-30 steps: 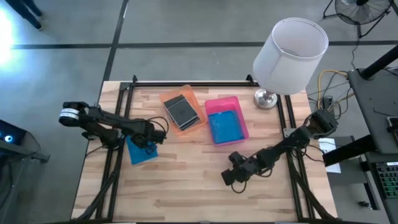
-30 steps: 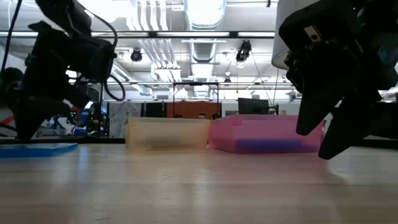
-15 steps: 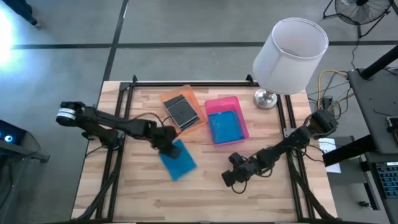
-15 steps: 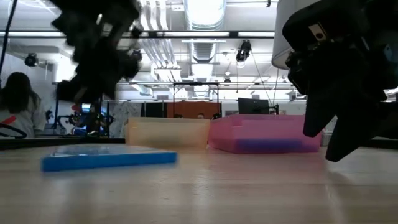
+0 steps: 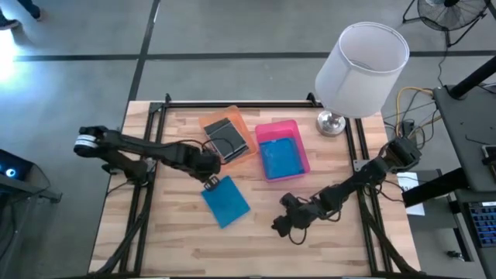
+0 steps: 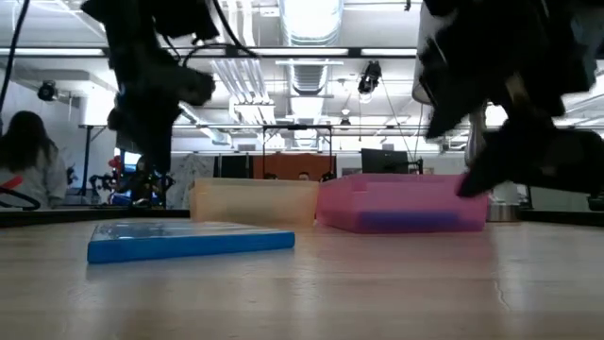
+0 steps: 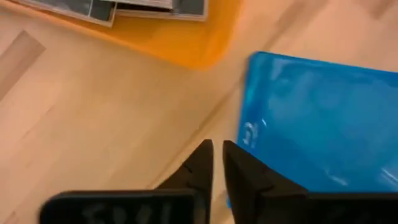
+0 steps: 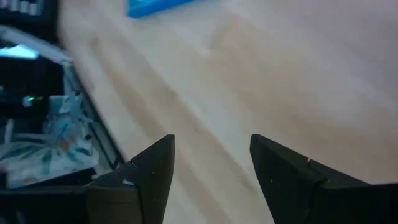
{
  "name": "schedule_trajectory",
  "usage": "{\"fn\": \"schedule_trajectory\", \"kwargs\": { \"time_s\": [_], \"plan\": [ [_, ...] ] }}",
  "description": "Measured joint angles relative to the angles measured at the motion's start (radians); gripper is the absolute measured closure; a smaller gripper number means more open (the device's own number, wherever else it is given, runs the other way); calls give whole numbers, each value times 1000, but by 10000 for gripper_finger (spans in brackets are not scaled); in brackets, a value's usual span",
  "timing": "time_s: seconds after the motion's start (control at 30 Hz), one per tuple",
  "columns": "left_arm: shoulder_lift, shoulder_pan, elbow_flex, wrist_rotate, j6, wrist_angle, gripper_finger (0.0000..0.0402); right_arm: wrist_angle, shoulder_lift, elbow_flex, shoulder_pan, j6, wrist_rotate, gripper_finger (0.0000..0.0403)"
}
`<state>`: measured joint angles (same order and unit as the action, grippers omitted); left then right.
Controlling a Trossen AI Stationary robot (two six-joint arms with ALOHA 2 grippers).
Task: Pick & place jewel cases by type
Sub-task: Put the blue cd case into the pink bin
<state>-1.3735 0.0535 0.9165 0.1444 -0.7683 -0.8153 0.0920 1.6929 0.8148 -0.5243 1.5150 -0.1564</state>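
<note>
The blue case lies flat on the table, near of the orange tray (grey cases inside). The left gripper, fingers pinched nearly together and empty, sits just off its far-left corner. The right gripper is moving, half open, right of the case. Likely risk: the thin case skids when nudged, since its edge gives little grip.

front: bare wood | back: orange tray, pink tray, lamp
</note>
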Motion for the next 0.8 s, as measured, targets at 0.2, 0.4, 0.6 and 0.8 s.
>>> {"fn": "schedule_trajectory", "kwargs": {
  "time_s": [0.2,0.4,0.6,0.8],
  "plan": [
    [-65,-45,-27,-4,3,-6,313,-6,109,140,1,-18,-8,158],
    [-59,-74,-100,-97,56,32,270,-14,290,297,1,222,-144,113],
    [-32,-74,-222,-267,118,185,268,-10,411,401,13,535,-289,106],
    [-10,9,-323,-408,67,331,268,-182,534,601,69,628,-240,108]
  ]
}}
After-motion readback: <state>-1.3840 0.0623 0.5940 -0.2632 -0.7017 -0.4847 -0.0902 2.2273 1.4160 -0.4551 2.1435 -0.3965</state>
